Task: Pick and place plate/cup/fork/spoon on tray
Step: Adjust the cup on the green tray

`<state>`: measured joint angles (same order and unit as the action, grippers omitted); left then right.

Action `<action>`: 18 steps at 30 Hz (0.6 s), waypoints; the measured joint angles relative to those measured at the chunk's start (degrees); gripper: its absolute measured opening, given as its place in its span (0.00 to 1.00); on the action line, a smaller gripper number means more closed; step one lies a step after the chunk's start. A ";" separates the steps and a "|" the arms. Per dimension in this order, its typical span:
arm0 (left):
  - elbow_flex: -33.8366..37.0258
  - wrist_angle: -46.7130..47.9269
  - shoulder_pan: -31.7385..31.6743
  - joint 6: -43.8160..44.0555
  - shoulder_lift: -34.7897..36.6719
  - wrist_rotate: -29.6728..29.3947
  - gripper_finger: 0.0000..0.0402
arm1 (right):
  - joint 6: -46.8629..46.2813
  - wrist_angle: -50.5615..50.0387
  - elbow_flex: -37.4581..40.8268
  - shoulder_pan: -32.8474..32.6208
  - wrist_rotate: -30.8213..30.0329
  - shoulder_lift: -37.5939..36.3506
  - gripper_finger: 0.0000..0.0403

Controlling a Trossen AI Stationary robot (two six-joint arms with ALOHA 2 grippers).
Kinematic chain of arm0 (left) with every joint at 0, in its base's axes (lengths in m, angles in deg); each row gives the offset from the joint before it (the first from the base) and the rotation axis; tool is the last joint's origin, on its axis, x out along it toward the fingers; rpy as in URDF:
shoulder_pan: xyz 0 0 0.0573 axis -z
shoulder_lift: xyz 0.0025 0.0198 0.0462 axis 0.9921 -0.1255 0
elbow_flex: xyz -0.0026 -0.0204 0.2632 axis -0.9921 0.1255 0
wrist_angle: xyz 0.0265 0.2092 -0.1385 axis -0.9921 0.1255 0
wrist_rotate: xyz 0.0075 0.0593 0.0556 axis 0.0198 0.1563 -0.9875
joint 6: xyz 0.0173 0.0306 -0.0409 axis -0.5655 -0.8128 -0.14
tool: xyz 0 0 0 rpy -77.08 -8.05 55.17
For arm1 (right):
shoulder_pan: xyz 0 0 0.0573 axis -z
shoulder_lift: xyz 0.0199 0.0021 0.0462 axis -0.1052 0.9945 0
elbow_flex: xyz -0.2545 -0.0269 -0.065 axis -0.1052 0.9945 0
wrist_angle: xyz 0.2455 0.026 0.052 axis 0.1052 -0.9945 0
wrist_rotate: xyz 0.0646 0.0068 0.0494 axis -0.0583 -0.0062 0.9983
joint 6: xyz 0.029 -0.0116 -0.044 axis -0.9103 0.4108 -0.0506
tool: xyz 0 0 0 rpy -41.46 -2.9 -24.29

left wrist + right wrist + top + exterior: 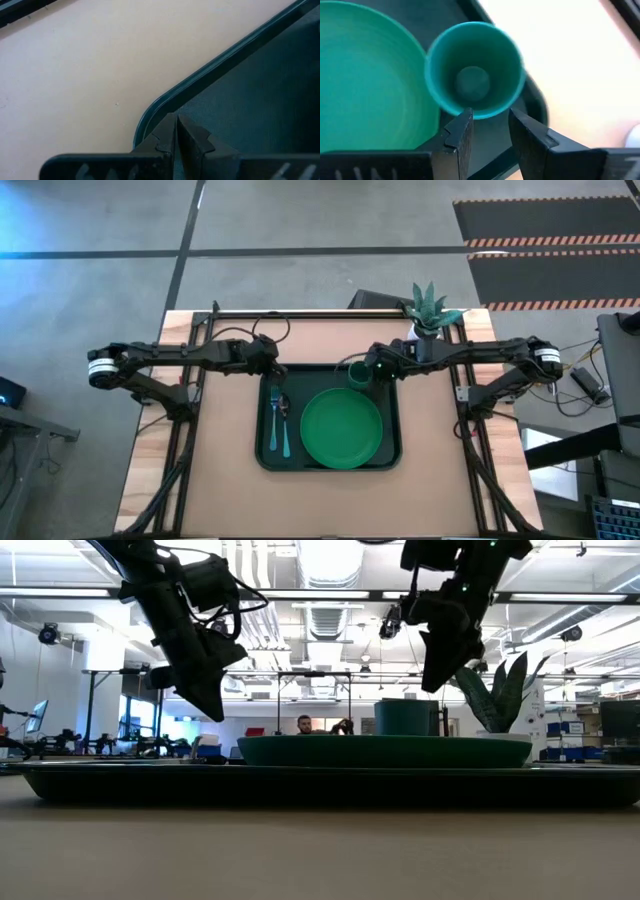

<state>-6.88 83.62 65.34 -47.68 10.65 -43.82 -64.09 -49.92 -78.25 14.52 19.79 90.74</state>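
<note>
In the high view, the bare wooden bench [330, 500] filled the lower part of the frame. Above it, at centre, lay the dark green tray [392, 455]. The bright green plate [341, 427] rested flat in the tray's middle and right half. In the tray's left strip the fork [272, 423] and the spoon [283, 423] lay side by side, light blue handles pointing toward the bottom of the frame.

Higher up, the small green cup [358, 373] stood upright inside the tray's upper edge, just above the plate's rim. The right gripper [377, 367] hung just beside the cup, raised above the tray in the low view; its fingers [458, 135] were parted, holding nothing, with the cup's rim just beyond their tips. The left gripper [272, 367] hung over the tray's upper left corner, its fingers [165, 136] pressed together on nothing.

Toward the top right of the bench stood a white pot with a spiky green plant [430, 308].
</note>
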 joint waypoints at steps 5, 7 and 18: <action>0.00 -0.01 0.00 0.00 0.02 0.00 0.00 | 2.30 0.15 0.00 4.21 3.51 0.80 0.29; 0.00 0.00 0.00 0.00 0.02 0.00 0.00 | 3.40 0.20 0.00 5.38 3.99 1.42 0.29; 0.00 -0.02 -0.02 0.00 0.04 -0.02 0.00 | 7.16 3.52 0.00 8.77 5.55 4.83 0.30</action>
<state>-6.88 83.60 65.32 -47.68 10.69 -43.83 -56.92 -46.39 -78.25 23.29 25.34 95.57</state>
